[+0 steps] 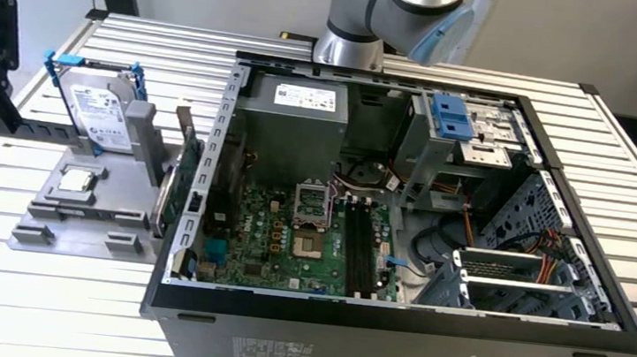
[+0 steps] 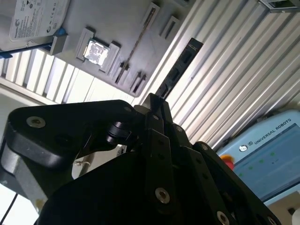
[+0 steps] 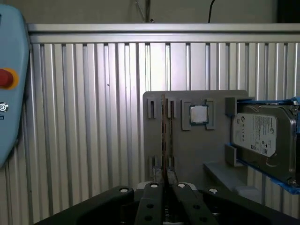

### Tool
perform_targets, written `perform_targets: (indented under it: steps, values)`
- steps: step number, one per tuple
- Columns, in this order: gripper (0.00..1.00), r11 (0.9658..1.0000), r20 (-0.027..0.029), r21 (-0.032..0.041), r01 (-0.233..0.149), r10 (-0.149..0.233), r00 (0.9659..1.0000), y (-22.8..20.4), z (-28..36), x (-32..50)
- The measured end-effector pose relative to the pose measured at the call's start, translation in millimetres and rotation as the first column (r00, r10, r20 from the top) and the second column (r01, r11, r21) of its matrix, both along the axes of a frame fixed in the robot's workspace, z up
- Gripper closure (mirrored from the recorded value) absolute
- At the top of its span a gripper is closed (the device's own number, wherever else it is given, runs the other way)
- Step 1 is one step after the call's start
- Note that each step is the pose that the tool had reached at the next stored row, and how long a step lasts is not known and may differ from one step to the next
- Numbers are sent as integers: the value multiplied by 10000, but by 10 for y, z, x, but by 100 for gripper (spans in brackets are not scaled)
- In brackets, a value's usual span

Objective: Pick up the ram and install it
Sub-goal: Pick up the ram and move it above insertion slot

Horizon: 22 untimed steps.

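Silver-grey arm with pale blue caps, ending in a matte black gripper.

In the exterior view the arm (image 1: pixel 375 7), at the far side of the scene, is made of round, brushed-metal tube sections. A light blue cap (image 1: pixel 444 27) covers one joint, and a bright base ring (image 1: pixel 349 53) sits at its foot. In both wrist views the gripper (image 3: pixel 166 180) is matte black. It has flat bar links (image 2: pixel 159 159) with rounded ends, each pinned by small silver screw heads (image 3: pixel 123 190).
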<state>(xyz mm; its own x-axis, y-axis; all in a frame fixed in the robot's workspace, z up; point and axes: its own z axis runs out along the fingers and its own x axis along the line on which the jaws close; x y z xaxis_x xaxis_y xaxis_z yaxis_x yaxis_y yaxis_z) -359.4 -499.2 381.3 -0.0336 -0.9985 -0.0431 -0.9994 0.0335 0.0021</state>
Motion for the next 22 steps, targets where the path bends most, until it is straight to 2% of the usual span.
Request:
perform_targets:
  steps: [12,22]
  values:
    - [100,10000,0,-20,0,0,10000,0,54,0]
    - [100,10000,0,-20,0,0,10000,1,148,0]
